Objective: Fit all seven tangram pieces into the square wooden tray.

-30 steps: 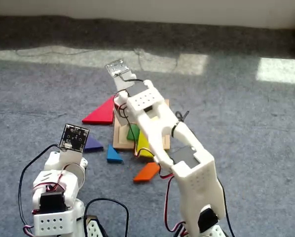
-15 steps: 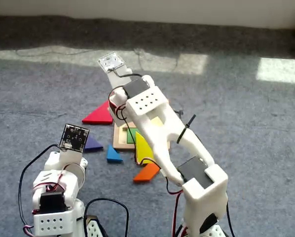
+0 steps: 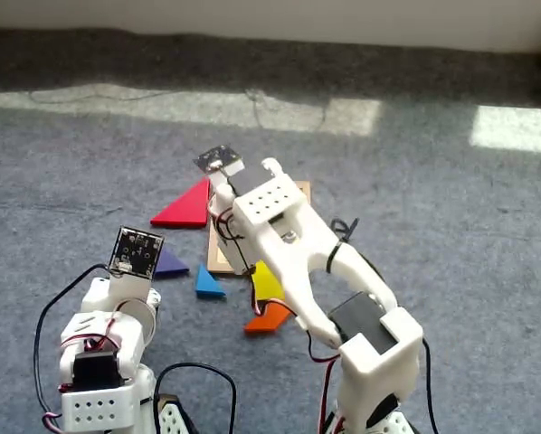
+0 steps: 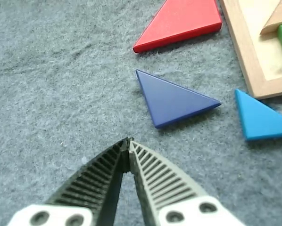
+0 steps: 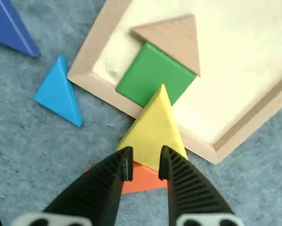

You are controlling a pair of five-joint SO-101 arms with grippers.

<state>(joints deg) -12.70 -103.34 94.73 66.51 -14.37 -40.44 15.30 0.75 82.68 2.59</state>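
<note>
High view: saw the right arm [image 3: 289, 240] stretched across the square wooden tray [image 3: 218, 258], covering most of it. Found the large red triangle [image 3: 185, 210], the dark blue triangle [image 3: 171, 263] and the small light blue triangle [image 3: 208, 283] lying on the grey carpet [image 3: 451, 235] beside the tray's rim. Saw the yellow triangle [image 3: 268, 282] at its near edge, with the orange parallelogram [image 3: 269, 316] just in front of it. Found the left arm [image 3: 108, 348] well apart from the tray.

Left wrist view: saw the left gripper [image 4: 128, 142] with fingers [image 4: 150, 169] pressed together at the tips, pinching nothing, above bare carpet near the dark blue triangle [image 4: 174, 101]. Noted the light blue triangle [image 4: 259, 117] just beside the tray's rim [image 4: 254, 61].

Right wrist view: saw the right gripper [image 5: 145, 165] with fingers [image 5: 112, 179] parted by a narrow gap, nothing pinched between them, over the base of the yellow triangle [image 5: 153, 129]; could not tell whether touching it. Found that piece lying across the tray's rim [image 5: 91, 61], tip over the flat green square [image 5: 155, 75]. Found the green square inside the tray with the plain wooden triangle [image 5: 171, 40] set against one side. Saw the orange parallelogram [image 5: 136, 183] showing from under the yellow base.
</note>
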